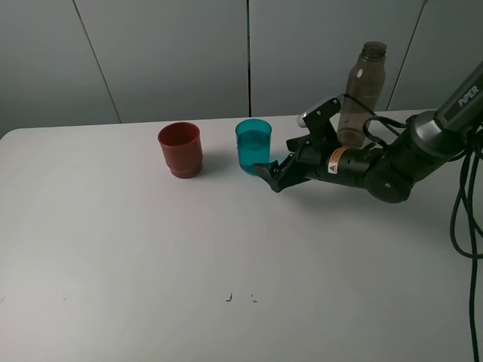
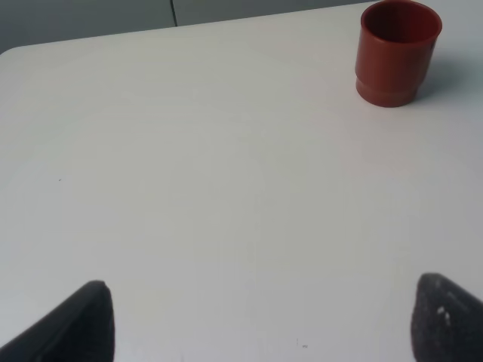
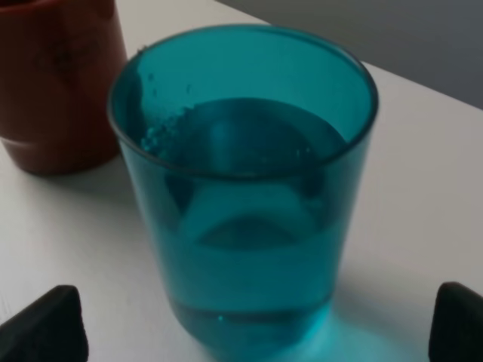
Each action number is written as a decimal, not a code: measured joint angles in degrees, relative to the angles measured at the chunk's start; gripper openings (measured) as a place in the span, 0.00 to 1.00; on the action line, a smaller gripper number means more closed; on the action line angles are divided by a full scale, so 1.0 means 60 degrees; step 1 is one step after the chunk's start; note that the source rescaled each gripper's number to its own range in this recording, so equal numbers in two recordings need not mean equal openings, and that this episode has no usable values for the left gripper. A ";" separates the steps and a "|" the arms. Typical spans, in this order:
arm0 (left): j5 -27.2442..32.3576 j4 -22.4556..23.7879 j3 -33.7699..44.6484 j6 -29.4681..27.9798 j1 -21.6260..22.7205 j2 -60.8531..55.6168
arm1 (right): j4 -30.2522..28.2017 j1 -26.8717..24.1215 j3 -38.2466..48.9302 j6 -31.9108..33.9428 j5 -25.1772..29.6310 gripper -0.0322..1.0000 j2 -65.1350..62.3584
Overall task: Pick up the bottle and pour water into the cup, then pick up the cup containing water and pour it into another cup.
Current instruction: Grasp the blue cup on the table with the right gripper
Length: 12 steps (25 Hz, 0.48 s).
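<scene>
cup (image 1: 253, 147) stands upright, mouth facing up

Setting: a robotics laboratory or test room. A white desk (image 1: 151, 264) backs onto plain grey wall panels (image 1: 173, 53) with vertical seams at 12 o'clock. A black robot arm marked PIPER (image 1: 392, 170) reaches in from 3 o'clock, with loose black cables (image 1: 462, 219) hanging beside it. A plastic bottle (image 1: 362, 83), a teal cup (image 1: 253, 147) and a red cup (image 1: 180, 148) stand toward 12 o'clock.
</scene>
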 joint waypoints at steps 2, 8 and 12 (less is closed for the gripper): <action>0.0000 0.0000 0.0000 0.0000 0.0000 0.0000 | 0.0066 0.0144 -0.0189 0.0000 0.0173 0.94 0.0016; 0.0000 0.0000 0.0000 -0.0065 0.0000 0.0000 | 0.0235 0.0403 -0.0664 -0.0019 0.0551 0.94 0.0016; 0.0000 0.0000 0.0000 -0.0065 0.0000 0.0000 | 0.0397 0.0493 -0.0836 -0.0036 0.0825 0.94 0.0016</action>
